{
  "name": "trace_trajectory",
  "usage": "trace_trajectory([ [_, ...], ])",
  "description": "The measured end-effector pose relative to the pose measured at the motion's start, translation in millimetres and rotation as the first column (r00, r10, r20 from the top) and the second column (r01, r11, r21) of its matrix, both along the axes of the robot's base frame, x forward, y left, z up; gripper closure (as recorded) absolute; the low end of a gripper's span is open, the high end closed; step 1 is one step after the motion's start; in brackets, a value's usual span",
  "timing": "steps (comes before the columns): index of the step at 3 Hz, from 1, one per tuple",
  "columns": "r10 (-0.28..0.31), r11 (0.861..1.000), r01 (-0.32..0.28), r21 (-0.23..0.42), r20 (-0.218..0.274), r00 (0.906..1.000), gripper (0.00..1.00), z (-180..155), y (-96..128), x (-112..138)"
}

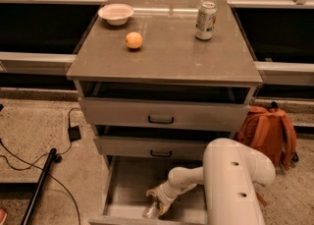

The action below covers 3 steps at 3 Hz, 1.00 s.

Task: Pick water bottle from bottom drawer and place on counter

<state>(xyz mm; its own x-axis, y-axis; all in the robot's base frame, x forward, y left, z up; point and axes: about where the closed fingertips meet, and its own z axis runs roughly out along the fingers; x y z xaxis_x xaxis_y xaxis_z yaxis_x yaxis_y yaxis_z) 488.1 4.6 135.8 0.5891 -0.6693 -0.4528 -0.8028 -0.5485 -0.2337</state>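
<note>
The pale, tan-tipped gripper (pixel 158 200) reaches low into the bottom drawer (pixel 122 180), a deep, plain grey box pulled open; it is still apart, but closing. Right against it, at the drawer's front wall, lies the water bottle (pixel 150 212), clear crinkly plastic. The smooth, rounded white arm (pixel 230 180) rises to the right. Above, two shallower grey drawers (pixel 162 115) carry dark handles. The flat stone-like counter (pixel 167 62) bears a round orange (pixel 134 40), a shallow white bowl (pixel 116 14) and a cylindrical soda can (pixel 206 20). An orange fabric backpack (pixel 269 133) stands beside the cabinet.
</note>
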Motion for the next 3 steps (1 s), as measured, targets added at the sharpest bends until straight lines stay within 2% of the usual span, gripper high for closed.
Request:
trace_trajectory([
  [2,0.009,1.0,-0.009,0.023,-0.03,0.9995,0.64,-17.8,7.3,-4.0],
  [3,-0.004,0.992,0.008,0.128,-0.033,0.9995,0.88,9.4,14.1,-1.3],
])
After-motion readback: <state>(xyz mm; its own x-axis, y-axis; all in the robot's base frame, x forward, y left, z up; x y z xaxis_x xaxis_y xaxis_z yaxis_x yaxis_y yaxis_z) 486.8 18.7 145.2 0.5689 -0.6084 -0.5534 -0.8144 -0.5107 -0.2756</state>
